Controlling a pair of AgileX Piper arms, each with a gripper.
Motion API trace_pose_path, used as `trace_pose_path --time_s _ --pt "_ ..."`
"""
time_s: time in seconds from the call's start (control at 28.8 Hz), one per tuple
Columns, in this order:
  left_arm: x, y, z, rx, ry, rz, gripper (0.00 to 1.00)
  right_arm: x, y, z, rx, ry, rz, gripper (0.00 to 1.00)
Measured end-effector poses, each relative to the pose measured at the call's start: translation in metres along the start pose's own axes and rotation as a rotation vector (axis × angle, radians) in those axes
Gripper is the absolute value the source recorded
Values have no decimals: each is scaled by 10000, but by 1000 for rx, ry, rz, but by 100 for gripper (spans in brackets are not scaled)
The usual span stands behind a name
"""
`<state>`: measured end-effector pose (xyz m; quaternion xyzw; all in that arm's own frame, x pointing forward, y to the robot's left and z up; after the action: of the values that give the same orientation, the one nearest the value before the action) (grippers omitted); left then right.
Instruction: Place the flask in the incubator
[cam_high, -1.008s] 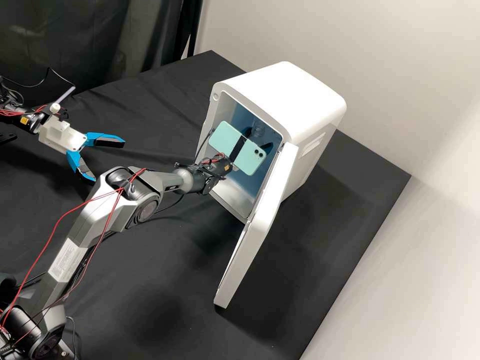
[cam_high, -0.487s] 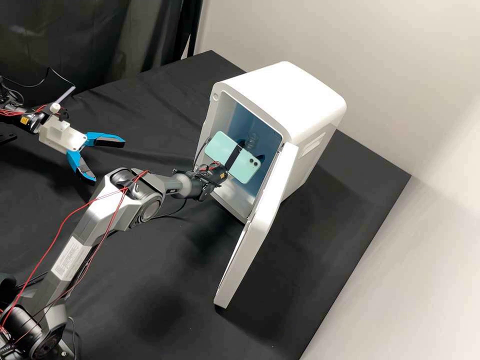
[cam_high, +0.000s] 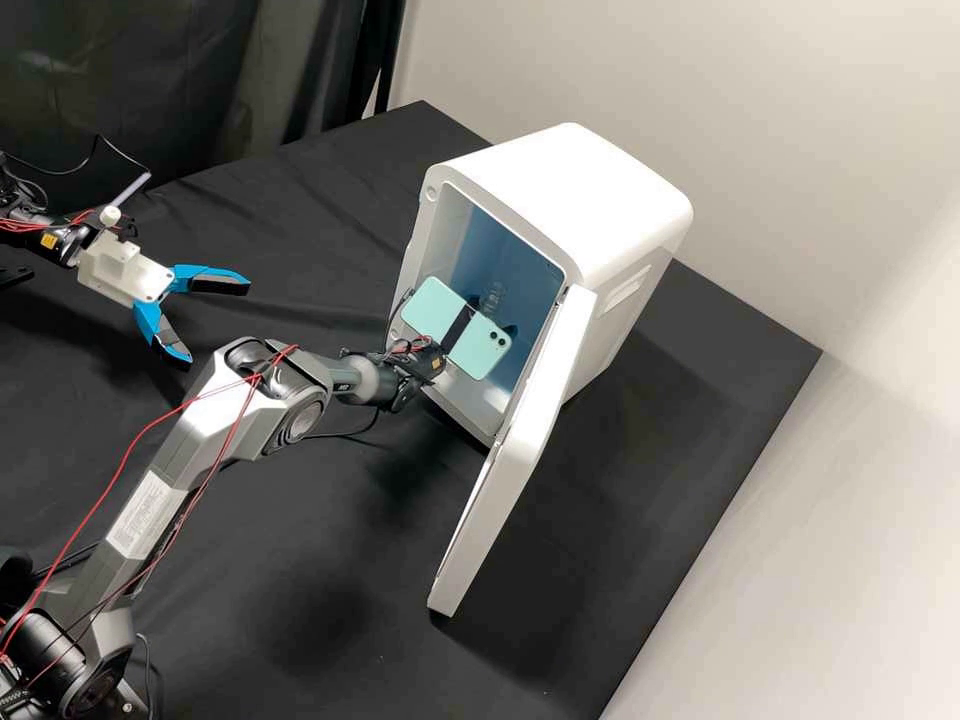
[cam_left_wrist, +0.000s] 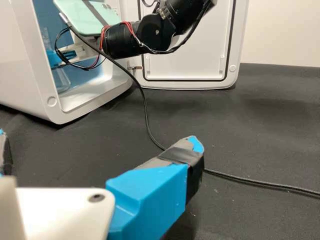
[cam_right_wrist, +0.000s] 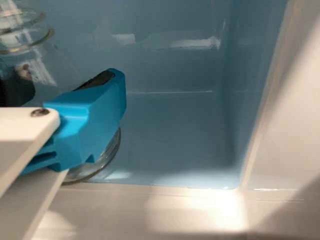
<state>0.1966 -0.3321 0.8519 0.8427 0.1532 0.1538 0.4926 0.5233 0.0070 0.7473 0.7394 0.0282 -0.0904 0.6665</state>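
While right tool (cam_right_wrist: 65, 85) holds flask (cam_right_wrist: 35, 45) in incubator (cam_high: 590, 200), phone (cam_high: 425, 308) screens opening.

Flask (cam_right_wrist: 50, 75) clear glass; incubator (cam_high: 590, 210) glossy white plastic; bench (cam_high: 330, 230) matt black cloth.

The flask (cam_right_wrist: 60, 55) is cut off by the left edge of the right wrist view, and its lower body is covered by the right gripper (cam_right_wrist: 60, 90); whether it is gripped cannot be told. At the high view's centre, both are partly hidden behind the teal phone (cam_high: 455, 327) inside the incubator (cam_high: 600, 200).
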Motion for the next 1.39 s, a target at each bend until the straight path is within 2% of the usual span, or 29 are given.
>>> trace_pose_path --time_s 0.17,0.45,0.7,0.9,1.08,1.39 --pt "0 0 0 0 0 0 100 3 -1 8 14 2 3 0" --pt "0 0 0 0 0 0 100 3 0 8 16 3 3 0" --pt "0 0 0 0 0 0 100 3 0 8 53 3 3 0" --pt "0 0 0 0 0 0 100 8 26 44 131 8 17 0" --pt "0 0 0 0 0 0 100 8 41 56 169 6 19 0" --pt "-4 12 3 1 -1 6 100 7 56 68 169 5 20 0"
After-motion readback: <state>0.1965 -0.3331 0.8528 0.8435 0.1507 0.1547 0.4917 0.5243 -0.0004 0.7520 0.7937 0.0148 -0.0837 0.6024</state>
